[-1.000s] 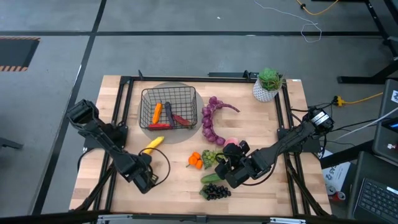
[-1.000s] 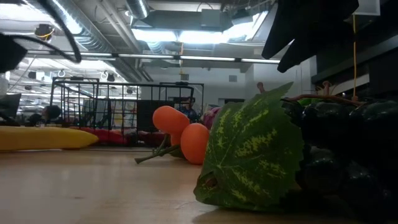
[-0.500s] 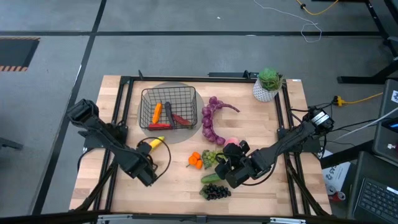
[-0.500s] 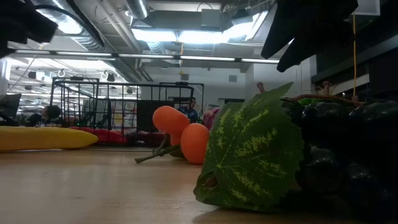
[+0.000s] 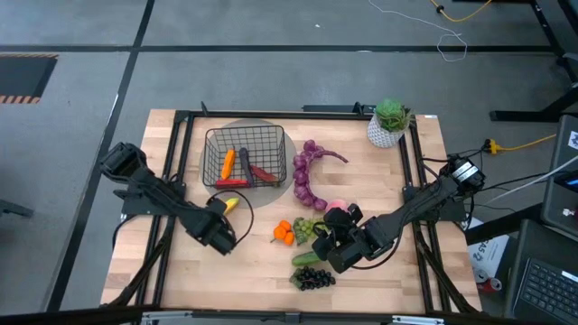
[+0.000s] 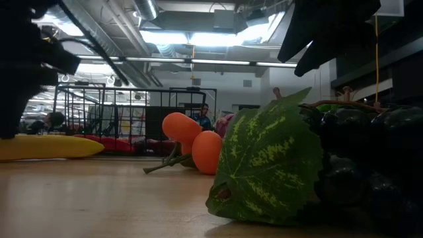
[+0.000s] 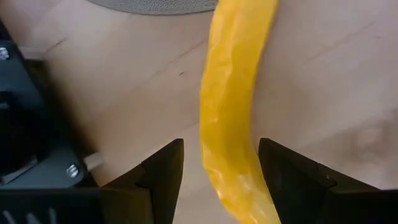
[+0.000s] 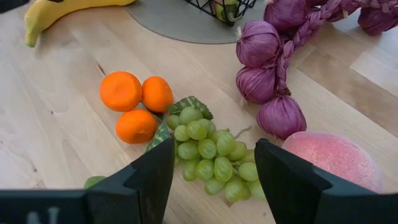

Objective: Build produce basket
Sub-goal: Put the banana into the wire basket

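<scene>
The black wire basket (image 5: 246, 156) sits on a grey round mat (image 5: 242, 194) toward the far side of the table (image 5: 163, 271), and in it lie an orange piece, a dark one and a red chilli (image 5: 263, 171). Just in front of the basket, at the mat's near edge, the yellow banana (image 7: 233, 112) lies flat on the wood, and the left gripper (image 5: 222, 223) is right over it: from its wrist the two dark fingers (image 7: 163, 174) stand spread on either side of the fruit with bare wood showing between each finger and the peel, so it is released, not grasping. The basket lies just beyond this gripper, the loose produce off to its right. The right gripper (image 5: 330, 236) hangs over that cluster with its fingers (image 8: 149, 180) wide apart and nothing between them; directly ahead of it lie the green grapes (image 8: 208, 152) with a leaf, beyond them three small oranges (image 8: 137, 102) touching one another, and to one side the pink peach (image 8: 333, 158) just beside the purple string of bulbs (image 8: 273, 74), which curves away toward the basket. Close under this arm, on the near side, a cucumber (image 5: 305, 259) and the dark grapes (image 5: 313, 279) rest on the table. Far behind the right arm, at the table's back corner, stands a white pot with a green plant (image 5: 389, 124)
</scene>
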